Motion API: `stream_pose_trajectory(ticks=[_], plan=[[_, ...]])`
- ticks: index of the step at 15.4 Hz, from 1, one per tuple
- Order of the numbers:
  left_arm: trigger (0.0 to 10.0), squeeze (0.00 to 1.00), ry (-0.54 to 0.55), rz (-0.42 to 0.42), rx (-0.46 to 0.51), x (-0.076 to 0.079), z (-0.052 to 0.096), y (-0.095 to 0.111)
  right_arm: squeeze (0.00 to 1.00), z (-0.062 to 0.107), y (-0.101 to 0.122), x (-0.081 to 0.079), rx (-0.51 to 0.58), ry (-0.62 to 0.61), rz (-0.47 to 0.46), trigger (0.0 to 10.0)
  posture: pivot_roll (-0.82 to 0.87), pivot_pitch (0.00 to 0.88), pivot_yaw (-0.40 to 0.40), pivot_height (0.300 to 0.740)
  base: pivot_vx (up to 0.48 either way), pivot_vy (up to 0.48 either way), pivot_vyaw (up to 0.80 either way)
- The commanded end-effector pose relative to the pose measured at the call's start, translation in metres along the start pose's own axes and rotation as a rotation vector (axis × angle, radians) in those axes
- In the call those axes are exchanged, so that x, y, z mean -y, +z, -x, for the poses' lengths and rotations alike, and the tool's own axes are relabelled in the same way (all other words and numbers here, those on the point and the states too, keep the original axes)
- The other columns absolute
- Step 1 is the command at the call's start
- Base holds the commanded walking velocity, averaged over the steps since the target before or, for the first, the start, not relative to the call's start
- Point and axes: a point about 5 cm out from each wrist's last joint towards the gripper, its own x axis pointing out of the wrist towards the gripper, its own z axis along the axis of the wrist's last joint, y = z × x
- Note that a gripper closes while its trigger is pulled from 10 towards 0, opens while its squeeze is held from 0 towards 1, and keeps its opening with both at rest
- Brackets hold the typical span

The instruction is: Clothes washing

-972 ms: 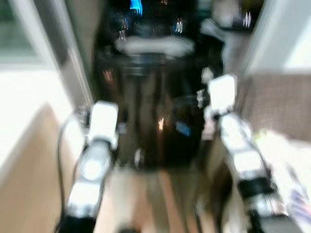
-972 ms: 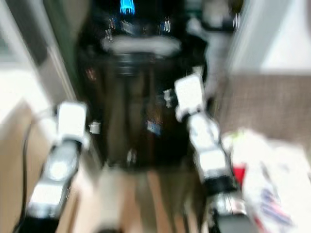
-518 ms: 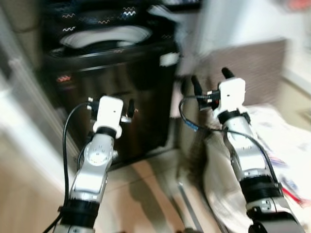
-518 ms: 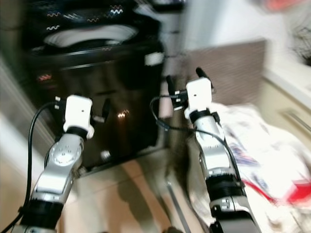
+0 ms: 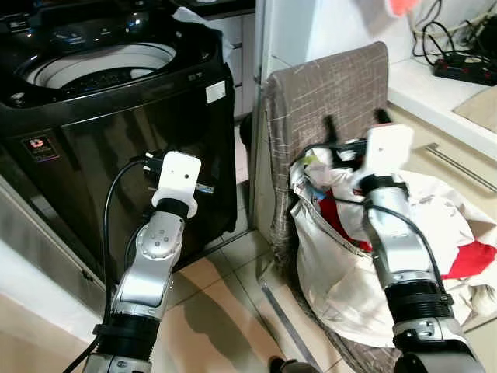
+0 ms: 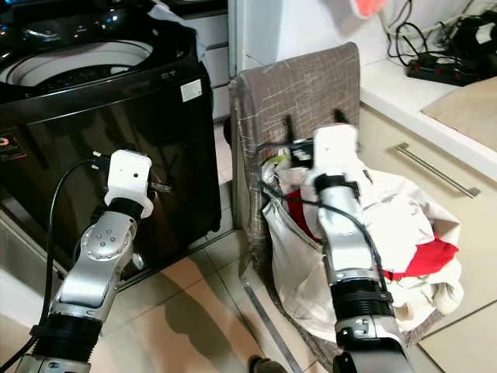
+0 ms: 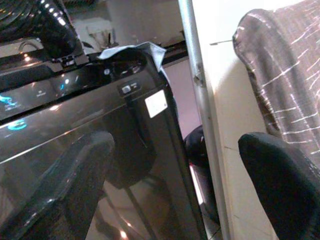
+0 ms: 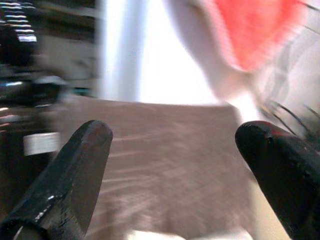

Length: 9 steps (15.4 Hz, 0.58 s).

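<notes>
A black top-loading washer [image 5: 116, 116] stands with its lid open and its pale drum showing. Just beside the washer, on the robot's right, is a chair with a brown-grey cover and a whitish laundry bag on its seat, and clothes [image 5: 435, 225] spill out of the bag: mostly white and cream fabric, crumpled, with red pieces tucked among them. Past the chair from the washer runs a pale counter [image 5: 435, 93] with a power strip [image 5: 466, 68] on it.

The right gripper [image 8: 170, 175] hovers over the clothes at the bag's mouth, jaws spread wide and holding nothing. The left gripper [image 7: 175, 180] is raised in front of the washer's dark front panel, jaws also wide and empty.

Risks, as a judgement: the pile is loose and tangled, so a grab may pull several garments at once, and some could drop on the tiled floor [image 5: 217, 311] between chair and washer. A finger could also snag the soft bag wall and drag the bag itself over.
</notes>
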Motion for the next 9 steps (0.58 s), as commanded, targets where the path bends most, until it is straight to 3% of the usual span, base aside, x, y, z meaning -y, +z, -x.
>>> stream_pose_trajectory(ticks=[1, 3, 6, 8, 9], plan=[[10.0, 0.0, -0.011, -0.005, 0.002, -0.002, -0.003, 0.0, 0.0, 0.0, 0.0, 0.014, -0.021, -0.097, -0.031, 10.0, -0.11, 0.0, 0.061, 0.74, 0.0, 0.0, -0.65], [10.0, 0.0, -0.02, -0.006, 0.003, -0.004, -0.003, 0.0, 0.0, 0.007, -0.007, 0.027, -0.126, -0.213, -0.094, 10.0, -0.11, 0.0, 0.064, 0.74, 0.0, 0.0, -0.68], [10.0, 0.0, -0.031, -0.003, 0.008, -0.004, -0.004, 0.001, 0.0, 0.015, -0.017, 0.026, -0.234, -0.243, -0.114, 10.0, -0.13, 0.0, 0.072, 0.74, 0.0, 0.0, -0.64], [10.0, 0.0, -0.038, 0.007, 0.015, -0.005, -0.005, 0.005, 0.0, 0.016, -0.032, 0.041, -0.424, -0.353, -0.2, 10.0, -0.13, 0.025, 0.079, 0.74, 0.0, 0.0, 0.0], [10.0, 0.0, -0.04, 0.008, 0.014, -0.005, -0.004, 0.005, 0.0, 0.017, -0.033, 0.044, -0.455, -0.365, -0.215, 10.0, -0.13, 0.025, 0.079, 0.74, 0.0, 0.0, 0.0]])
